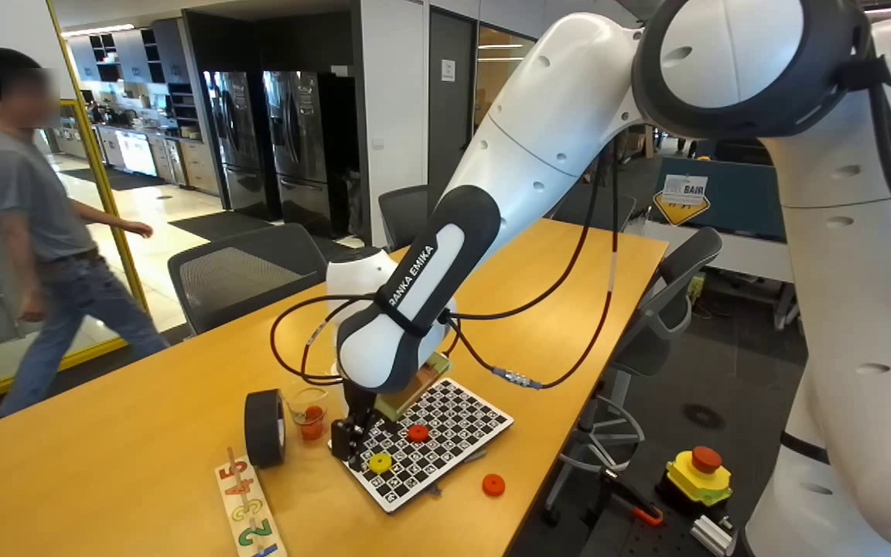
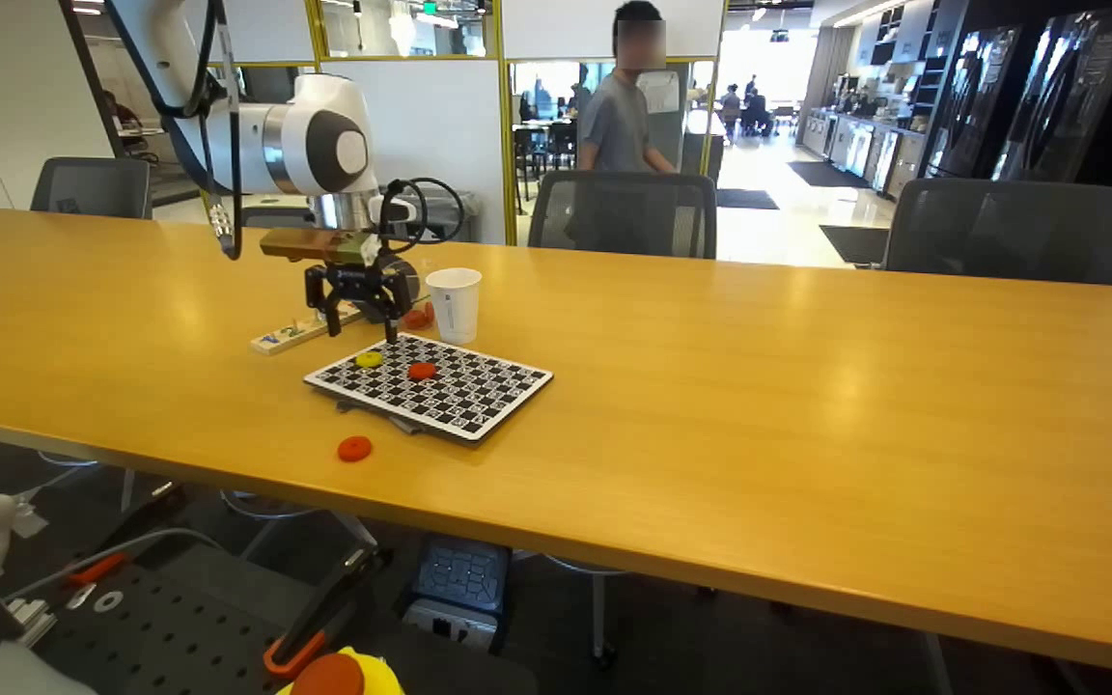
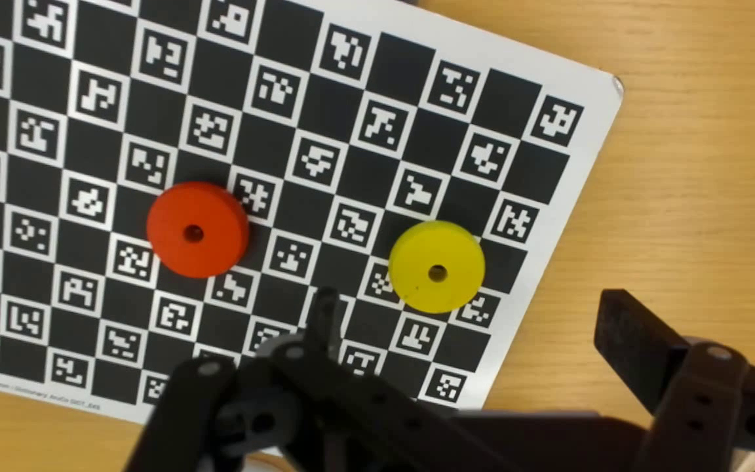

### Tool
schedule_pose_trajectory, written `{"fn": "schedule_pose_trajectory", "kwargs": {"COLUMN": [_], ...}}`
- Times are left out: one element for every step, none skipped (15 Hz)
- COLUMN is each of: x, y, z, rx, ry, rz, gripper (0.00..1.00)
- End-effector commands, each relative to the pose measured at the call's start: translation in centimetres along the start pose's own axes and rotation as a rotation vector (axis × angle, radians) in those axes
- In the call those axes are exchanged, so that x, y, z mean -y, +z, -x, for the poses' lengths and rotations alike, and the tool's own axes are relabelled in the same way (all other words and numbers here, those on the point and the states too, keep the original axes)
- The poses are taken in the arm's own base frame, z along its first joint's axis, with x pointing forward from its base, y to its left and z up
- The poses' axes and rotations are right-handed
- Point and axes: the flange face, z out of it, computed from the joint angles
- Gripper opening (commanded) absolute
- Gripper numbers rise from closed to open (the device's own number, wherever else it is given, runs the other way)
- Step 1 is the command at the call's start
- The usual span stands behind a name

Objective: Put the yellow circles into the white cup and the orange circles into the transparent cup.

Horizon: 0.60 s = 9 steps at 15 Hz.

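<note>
In an exterior view, lower centre of the frame: checkered board (image 1: 465,414), bearing one yellow circle (image 1: 380,463) and one orange circle (image 1: 418,433); loose orange circle (image 1: 493,485), on the table (image 1: 144,464), right of the checkered board's lower corner; transparent cup (image 1: 304,398), left of the checkered board, close beside a black cylinder (image 1: 264,429); orange circles (image 1: 312,425), count unclear, showing through the cup's wall

In an exterior view, left of centre: white cup (image 2: 455,305), upright, just above the checkered board's upper edge, interior hidden; gripper (image 2: 363,333), jaws spread, just above the yellow circle, nothing pinched

In the wrist view: yellow circle, right of centre, sideways between the jaws but higher in the frame, untouched; orange circle, left of centre, outside the jaws

Progress, as judged: orange sorting part done, two pieces outside the transparent cup; of yellow, one seen outside the white cup, any within cannot be told; step in hand, probably, lining up on the yellow circle; left to do, that piece to the white cup, both outlying orange circles to the transparent cup
</note>
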Motion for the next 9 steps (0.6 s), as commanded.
{"fn": "schedule_pose_trajectory", "kwargs": {"x": [-0.3,-0.4,-0.5,-0.5,-0.6,-0.7,-0.8,-0.8,-0.9], "y": [0.9,1.2,1.6,1.9,2.2,2.4,2.6,2.7,2.7], "z": [-0.1,-0.1,-0.2,-0.3,-0.3,-0.3,-0.2,-0.2,0.0], "rx": [-0.033,-0.035,-0.040,-0.041,-0.043,-0.045,-0.047,-0.047,-0.050], "ry": [0.054,0.062,0.074,0.082,0.091,0.097,0.103,0.108,0.114], "rz": [-0.025,-0.030,-0.034,-0.038,-0.041,-0.043,-0.043,-0.042,-0.040], "gripper": [1.00,1.00,1.00,1.00,1.00,1.00,1.00,1.00,1.00]}}
